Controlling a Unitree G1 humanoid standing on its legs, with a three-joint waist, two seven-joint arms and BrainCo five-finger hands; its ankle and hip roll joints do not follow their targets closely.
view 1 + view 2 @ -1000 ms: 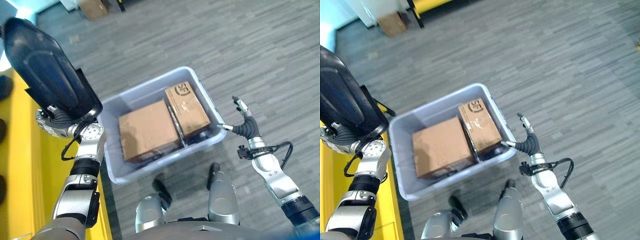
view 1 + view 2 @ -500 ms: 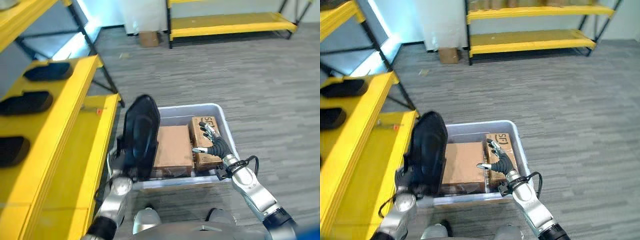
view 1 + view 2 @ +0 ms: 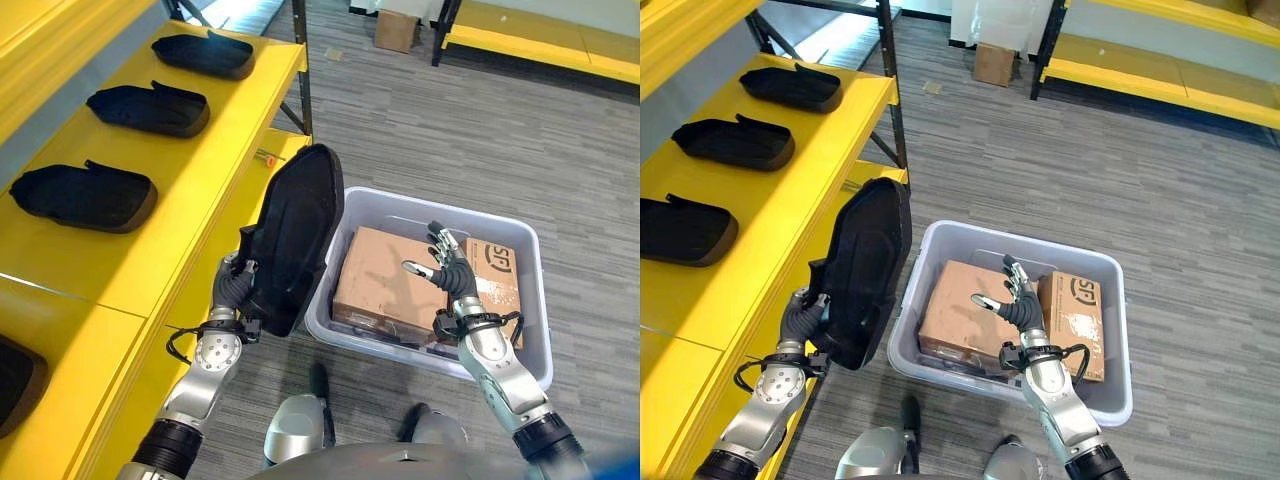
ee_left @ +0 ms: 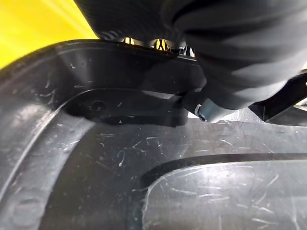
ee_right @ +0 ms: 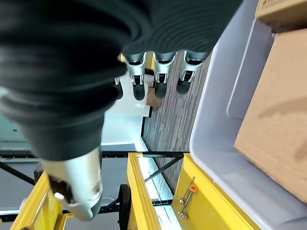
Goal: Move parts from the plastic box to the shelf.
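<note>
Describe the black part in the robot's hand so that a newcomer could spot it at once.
Start at the yellow shelf on the left, then look between its edge and the grey plastic box. The black part stands upright there, gripped by the left hand. The similar black parts lie flat on the shelf.

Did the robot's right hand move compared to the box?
Yes. A second ago the right hand was outside the plastic box, past its right rim; now it hovers open over the cardboard boxes inside it.
</note>
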